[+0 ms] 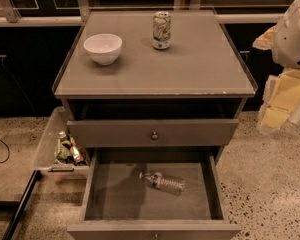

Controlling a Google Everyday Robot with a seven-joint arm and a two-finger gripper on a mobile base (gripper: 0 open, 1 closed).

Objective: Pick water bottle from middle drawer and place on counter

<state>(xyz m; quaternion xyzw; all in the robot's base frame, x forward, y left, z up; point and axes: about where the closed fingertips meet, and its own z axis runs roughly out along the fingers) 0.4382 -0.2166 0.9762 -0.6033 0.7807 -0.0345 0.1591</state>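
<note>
The water bottle (pixel 162 182), clear with a white cap and a red-blue label band, lies on its side on the floor of the open middle drawer (pixel 115 196), right of centre, cap pointing left. The counter (pixel 190 66) is the glossy grey-brown top of the cabinet above it. My gripper (pixel 276 106), pale yellow under a white arm, hangs at the right edge of the camera view. It is beside the counter's right front corner, well apart from the bottle and holding nothing.
A white bowl (pixel 103 48) and a green-white soda can (pixel 161 30) stand on the counter's far half. The drawer above (pixel 154 134) is pulled out slightly. A narrow pale side tray (pixel 47 144) at the left holds small dark bottles (pixel 68 149). The floor is speckled.
</note>
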